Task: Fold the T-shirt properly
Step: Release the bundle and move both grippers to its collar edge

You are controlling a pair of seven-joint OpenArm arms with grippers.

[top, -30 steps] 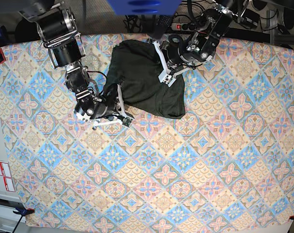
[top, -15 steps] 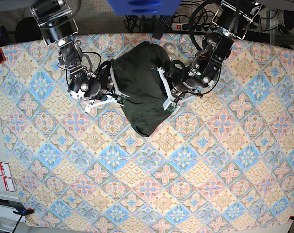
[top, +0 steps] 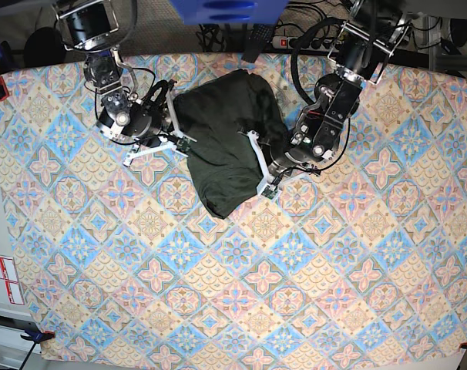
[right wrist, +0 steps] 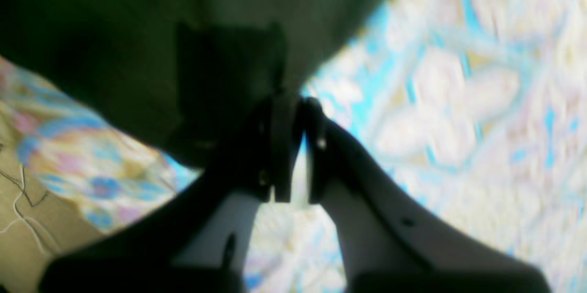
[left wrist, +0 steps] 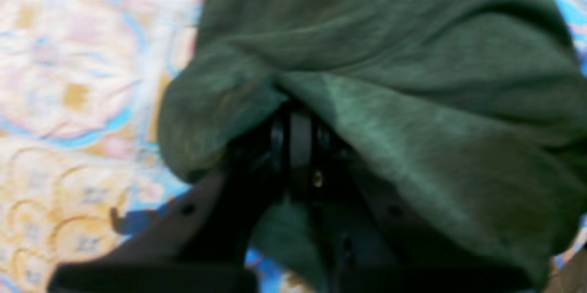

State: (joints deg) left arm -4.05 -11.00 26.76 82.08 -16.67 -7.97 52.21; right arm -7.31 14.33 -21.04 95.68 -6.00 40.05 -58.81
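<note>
Toward 12 o'clock: T-shirt (top: 230,142) bunched on patterned surface (top: 218,293).
Left tool (left wrist: 296,114): clamped on hem, for spreading.
Right tool (right wrist: 291,109): clamped on opposite edge.

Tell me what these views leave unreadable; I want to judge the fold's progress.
- T-shirt sleeves, collar and hem: base view, bunched into one dark heap.
- Left gripper tips: left wrist view, fabric drapes over them.
- Cloth between the right gripper tips: right wrist view, blurred and in shadow.
- Tablecloth under the shirt: covered.
</note>
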